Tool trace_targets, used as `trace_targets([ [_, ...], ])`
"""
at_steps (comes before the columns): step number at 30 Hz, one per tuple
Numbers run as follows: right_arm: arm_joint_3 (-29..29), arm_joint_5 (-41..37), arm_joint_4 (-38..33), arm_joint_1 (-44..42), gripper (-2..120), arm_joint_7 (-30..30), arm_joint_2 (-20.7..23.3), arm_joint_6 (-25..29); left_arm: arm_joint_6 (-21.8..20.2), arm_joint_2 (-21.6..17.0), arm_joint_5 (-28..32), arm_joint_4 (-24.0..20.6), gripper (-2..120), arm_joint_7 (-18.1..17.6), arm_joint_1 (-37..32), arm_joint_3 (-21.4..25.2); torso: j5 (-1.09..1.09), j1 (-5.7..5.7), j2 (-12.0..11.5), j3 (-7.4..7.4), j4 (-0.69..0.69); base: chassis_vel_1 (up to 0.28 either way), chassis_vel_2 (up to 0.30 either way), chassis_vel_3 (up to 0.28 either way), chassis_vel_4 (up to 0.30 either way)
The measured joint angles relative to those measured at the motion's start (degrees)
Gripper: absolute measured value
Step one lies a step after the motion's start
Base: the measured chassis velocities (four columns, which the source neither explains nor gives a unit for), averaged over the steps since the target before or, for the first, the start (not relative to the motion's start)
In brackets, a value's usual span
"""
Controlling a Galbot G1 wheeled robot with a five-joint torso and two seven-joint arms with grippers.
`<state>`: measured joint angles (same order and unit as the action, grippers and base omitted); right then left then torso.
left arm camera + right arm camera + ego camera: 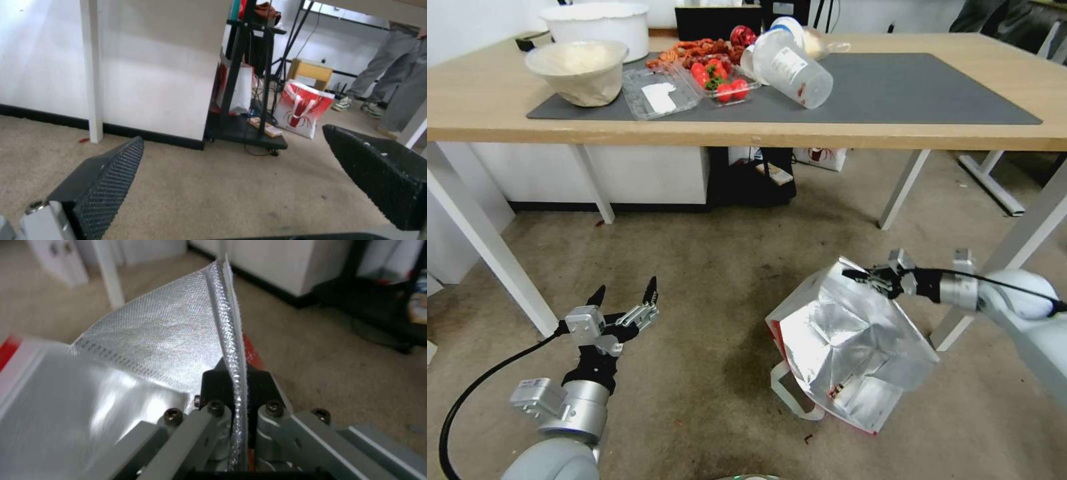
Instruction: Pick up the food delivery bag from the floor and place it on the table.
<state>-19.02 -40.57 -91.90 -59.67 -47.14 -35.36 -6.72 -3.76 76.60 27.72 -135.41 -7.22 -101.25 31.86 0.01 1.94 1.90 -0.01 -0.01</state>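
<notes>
The food delivery bag (840, 347) leans on the floor (707, 267) in front of the table (894, 137), its silver foil lining facing up and a white strap trailing on the carpet. My right gripper (857, 274) is shut on the bag's upper rim. In the right wrist view the foil seam (231, 323) runs up between the pinched black fingers (211, 381) of the right gripper (236, 376). My left gripper (625, 293) hangs open over bare carpet well to the left of the bag. In the left wrist view the left gripper (231, 160) has nothing between its ribbed pads (111, 180).
Bowls (579, 70), a tomato box (720, 80) and a tipped plastic tub (792, 67) crowd the left of the grey mat (920, 90). A white table leg (1014, 253) stands close behind my right arm. A black cart (754, 177) and a red-white paper bag (302, 110) sit under the table.
</notes>
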Motion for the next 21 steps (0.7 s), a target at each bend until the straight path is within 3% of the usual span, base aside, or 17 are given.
trace_targets([
  [5, -4.3, -6.6, -7.7, -8.1, 0, 6.5, 1.7, 0.2, 0.1, 0.2, -0.3, 0.0, 100, 0.1, 0.0, -0.6, -0.01, 0.0, 0.0, 0.0, 0.0, 0.0, 0.0, 0.0, 0.0],
  [12, -6.8, -7.4, -13.0, -10.4, 0, 6.0, 2.9, -0.4, -0.3, 0.2, -0.1, -1.3, 100, 0.1, -0.5, -0.4, -0.02, 0.0, 0.0, 0.0, 0.02, 0.0, 0.0, 0.0, 0.0],
  [21, -6.8, -8.3, -18.8, -9.7, 0, 1.0, 4.7, -3.2, -0.4, 0.2, 0.3, -1.9, 100, -0.2, -1.0, 0.3, -0.01, 0.0, 0.0, 0.0, 0.01, 0.0, 0.0, 0.0, 0.0],
])
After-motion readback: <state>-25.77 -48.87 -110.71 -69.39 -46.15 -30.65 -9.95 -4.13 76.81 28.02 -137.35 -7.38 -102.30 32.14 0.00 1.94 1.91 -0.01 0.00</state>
